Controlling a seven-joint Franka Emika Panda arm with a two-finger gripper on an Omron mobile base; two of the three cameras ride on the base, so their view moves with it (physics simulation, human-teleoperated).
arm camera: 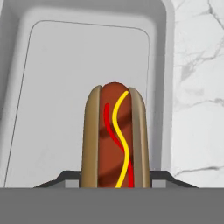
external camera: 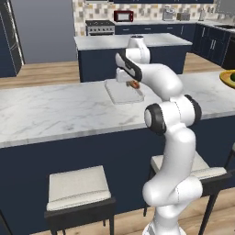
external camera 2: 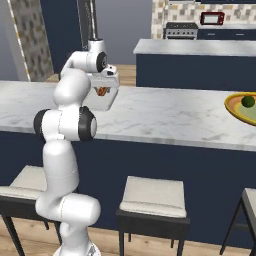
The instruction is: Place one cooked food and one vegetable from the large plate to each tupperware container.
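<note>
Presently a hot dog in a tan bun (arm camera: pixel 114 138), striped with red and yellow sauce, is being pinched between the two dark fingers of the gripper (arm camera: pixel 114 179), as seen in the hand view; the fingertips are showing at either side of the bun's near end. The hot dog is being held over a shallow white rectangular tupperware container (arm camera: pixel 57 87) with rounded corners, toward that container's right wall. The container is lying on the white marble counter (external camera: pixel 55 110), near the counter's far edge, as seen in the left base view (external camera: pixel 120 92). In the right base view the gripper (external camera 2: pixel 102 90) is being seen directly above the same container (external camera 2: pixel 102 100). The large round plate with a yellow-orange rim and pale green centre (external camera 2: pixel 235 107) is sitting well apart, at the counter's right end, with a dark green round vegetable (external camera 2: pixel 248 101) lying on it. Two cushioned stools (external camera: pixel 79 188) are standing before the counter's near side.
</note>
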